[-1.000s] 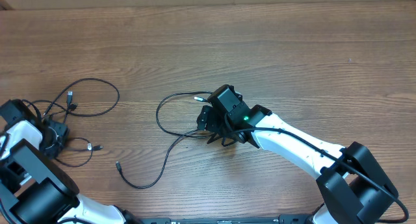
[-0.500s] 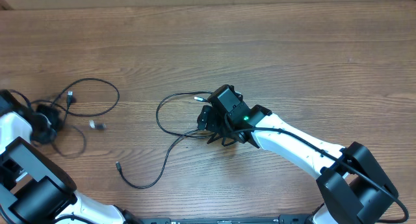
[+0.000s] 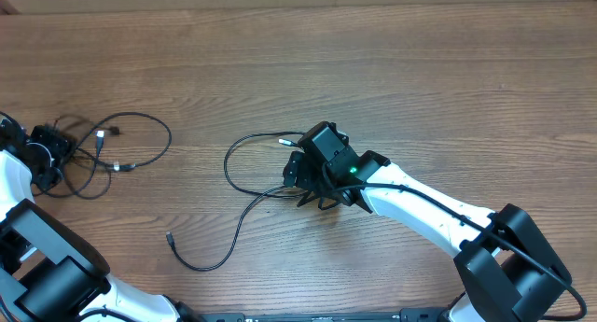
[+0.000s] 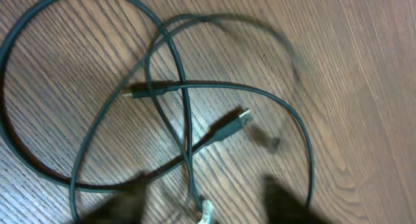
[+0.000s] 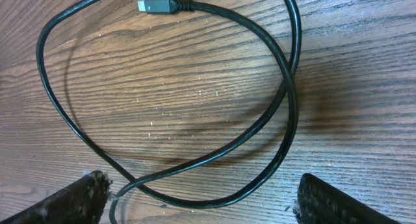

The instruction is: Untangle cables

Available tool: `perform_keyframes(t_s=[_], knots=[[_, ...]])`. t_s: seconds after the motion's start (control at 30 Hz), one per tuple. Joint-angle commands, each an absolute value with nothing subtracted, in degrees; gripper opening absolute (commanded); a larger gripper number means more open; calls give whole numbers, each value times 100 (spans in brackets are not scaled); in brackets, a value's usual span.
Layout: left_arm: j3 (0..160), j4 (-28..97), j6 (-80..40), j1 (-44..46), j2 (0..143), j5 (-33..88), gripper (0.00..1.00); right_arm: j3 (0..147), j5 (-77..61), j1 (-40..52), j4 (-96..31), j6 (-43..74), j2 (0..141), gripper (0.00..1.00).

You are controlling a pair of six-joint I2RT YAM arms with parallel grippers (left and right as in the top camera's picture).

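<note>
Left fingers [image 4: 127,199]: spread apart, clamping nothing; a thin cord and a small plug end lie loose in the gap between them. Right fingers [image 5: 71,201]: spread wide, grasping nothing, poised over a loop of cord that crosses itself. Left cable bundle [image 3: 131,140]: on the worktop [image 3: 420,70] at the far left, just beside the left fingers; several cords cross one another, with three plug ends showing in the wrist view; its spread runs roughly left to right. Middle cable [image 3: 233,224]: mid-worktop, well apart from the bundle; long axis diagonal, from a silver plug [image 3: 285,142] beside the right fingers, tip turned left, down to a black plug [image 3: 171,236] at near left. Progress, as judged: the middle cable lies separate from the bundle, so that much is done. Remaining: the bundle's crossings and the middle cable's own loop.
</note>
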State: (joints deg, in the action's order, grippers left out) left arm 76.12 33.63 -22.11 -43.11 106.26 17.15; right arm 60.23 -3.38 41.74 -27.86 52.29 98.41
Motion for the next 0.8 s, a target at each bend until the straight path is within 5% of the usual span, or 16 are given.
perform_keyframes(t_s=[0.0,0.4,0.77], knots=[[7669,3428,-2075,-4272,10606,1682,79,5983,-239,4198,-2749,5199,9845,91],[7666,3800,-2073,-3955,10606,1809,80,5983,-183,4198,-2751,5199,9845,92],[7666,4202,-1667,-2735,10606,1761,82,5983,-1,4198,-2755,5199,9845,100]])
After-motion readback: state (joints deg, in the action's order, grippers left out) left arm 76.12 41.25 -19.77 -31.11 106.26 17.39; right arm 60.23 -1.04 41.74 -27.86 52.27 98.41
